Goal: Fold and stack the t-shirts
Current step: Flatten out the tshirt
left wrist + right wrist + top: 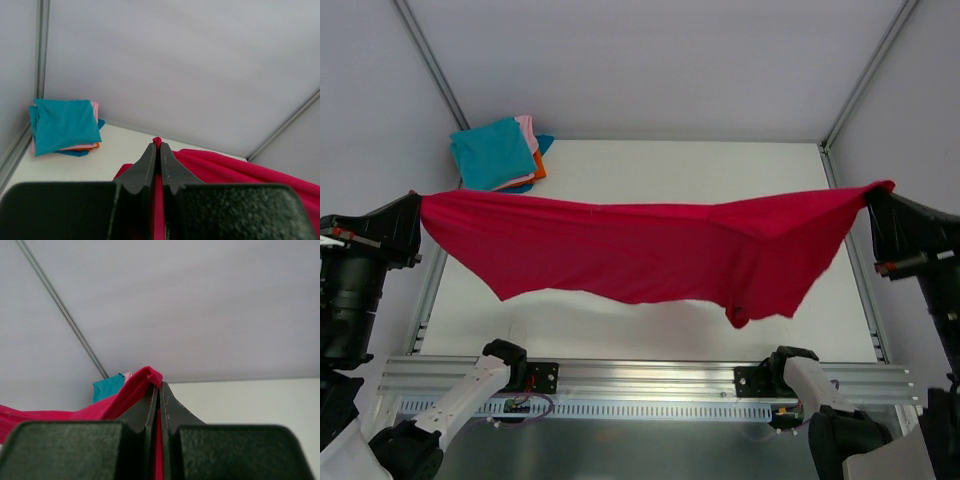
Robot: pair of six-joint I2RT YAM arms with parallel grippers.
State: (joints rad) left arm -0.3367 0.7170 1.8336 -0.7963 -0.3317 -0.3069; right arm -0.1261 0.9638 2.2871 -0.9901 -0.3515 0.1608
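Stretching between the left gripper (418, 208) and the right gripper (872, 196), each clamped on a corner, the red t-shirt (650, 250) is held above the table (720, 160); lowering it flat is judged next, before folding toward the stack (500, 153).

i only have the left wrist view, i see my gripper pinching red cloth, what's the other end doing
Observer: The right gripper is shut on the far corner of the red shirt.
Operator: is it off the table
Observer: Yes. It hangs stretched between both grippers above the table, sagging toward the near edge.
Operator: sagging evenly
Observer: No. The lowest point hangs right of centre, nearer the right arm.
Operator: left gripper ok from above
Observer: The left gripper holds the other corner at about the same height.
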